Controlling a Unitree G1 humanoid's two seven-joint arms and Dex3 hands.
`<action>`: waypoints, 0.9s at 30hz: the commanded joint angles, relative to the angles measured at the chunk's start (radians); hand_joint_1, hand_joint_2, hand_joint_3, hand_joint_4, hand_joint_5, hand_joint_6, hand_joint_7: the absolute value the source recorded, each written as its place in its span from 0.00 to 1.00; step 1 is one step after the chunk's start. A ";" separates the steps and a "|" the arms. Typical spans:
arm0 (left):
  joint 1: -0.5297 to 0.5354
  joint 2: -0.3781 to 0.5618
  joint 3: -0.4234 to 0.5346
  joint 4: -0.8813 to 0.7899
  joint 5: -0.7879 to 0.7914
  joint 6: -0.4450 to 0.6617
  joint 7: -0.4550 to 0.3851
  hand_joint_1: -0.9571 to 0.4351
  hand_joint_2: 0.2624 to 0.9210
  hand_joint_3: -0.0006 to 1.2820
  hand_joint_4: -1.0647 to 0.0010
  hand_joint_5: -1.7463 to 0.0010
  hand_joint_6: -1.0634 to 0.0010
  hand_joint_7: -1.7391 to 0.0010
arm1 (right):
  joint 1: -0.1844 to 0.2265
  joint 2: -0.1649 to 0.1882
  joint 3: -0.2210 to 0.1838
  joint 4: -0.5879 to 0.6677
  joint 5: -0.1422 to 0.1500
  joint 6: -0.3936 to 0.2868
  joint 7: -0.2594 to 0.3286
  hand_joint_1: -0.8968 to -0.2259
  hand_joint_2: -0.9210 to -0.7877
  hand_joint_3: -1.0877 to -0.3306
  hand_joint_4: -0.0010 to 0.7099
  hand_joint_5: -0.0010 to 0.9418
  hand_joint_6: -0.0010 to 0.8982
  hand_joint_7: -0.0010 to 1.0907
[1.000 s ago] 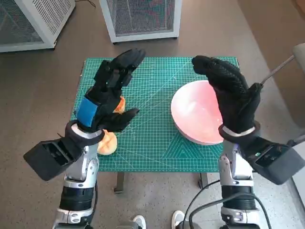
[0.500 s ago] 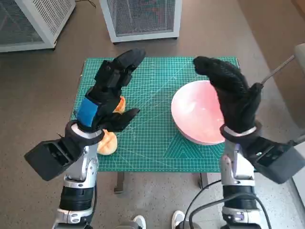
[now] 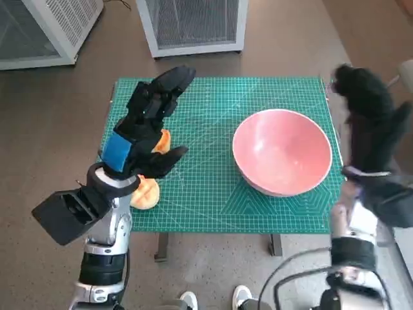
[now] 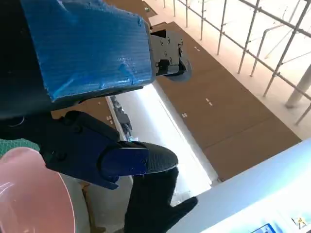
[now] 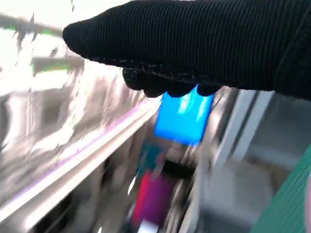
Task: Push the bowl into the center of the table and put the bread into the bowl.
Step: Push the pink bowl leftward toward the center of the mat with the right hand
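Note:
A pink bowl [image 3: 282,159] stands on the right half of the green cutting mat [image 3: 206,129]; a slice of its rim [image 4: 29,194] shows in the left wrist view. An orange-brown bread [image 3: 145,193] lies near the mat's front left edge, partly under my left wrist. A second orange piece [image 3: 162,141] peeks out behind my left hand. My left hand [image 3: 147,126] is raised above the mat's left side, fingers spread, holding nothing. My gloved right hand [image 3: 368,116] is blurred, beyond the table's right edge, clear of the bowl and empty; it also shows as a dark shape [image 4: 153,204] in the left wrist view.
Two white mesh cabinets [image 3: 192,24] [image 3: 45,26] stand on the brown floor behind the table. A grey object [image 3: 405,68] sits at the far right edge. Feet [image 3: 213,298] show below the table's front edge.
My right hand has swung from over the bowl out to the right, past the table's edge, uncovering the bowl. The left hand and bread have stayed put.

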 commanded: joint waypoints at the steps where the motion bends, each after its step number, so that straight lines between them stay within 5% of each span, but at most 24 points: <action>1: 0.013 -0.003 -0.002 -0.005 0.007 -0.011 0.007 0.26 1.00 0.29 1.00 0.81 1.00 0.69 | -0.010 -0.021 -0.030 0.110 -0.015 0.000 -0.056 0.71 0.00 0.67 0.33 0.00 0.01 0.55; 5: 0.015 -0.006 -0.003 -0.002 0.009 -0.014 0.010 0.26 1.00 0.29 1.00 0.81 1.00 0.69 | -0.021 -0.037 -0.058 0.189 0.009 0.021 -0.065 0.75 0.10 0.60 0.32 0.00 0.00 0.54; 14: 0.013 -0.005 0.000 0.012 0.004 -0.019 0.009 0.26 1.00 0.29 1.00 0.81 1.00 0.69 | -0.055 -0.040 -0.130 0.373 0.069 0.112 -0.060 0.78 0.15 0.56 0.31 0.00 0.00 0.54; 27: 0.014 -0.006 0.000 0.013 -0.004 -0.016 0.009 0.27 1.00 0.29 1.00 0.81 1.00 0.69 | -0.069 0.008 -0.145 0.502 0.056 0.310 -0.081 0.81 0.05 0.55 0.23 0.00 0.07 0.41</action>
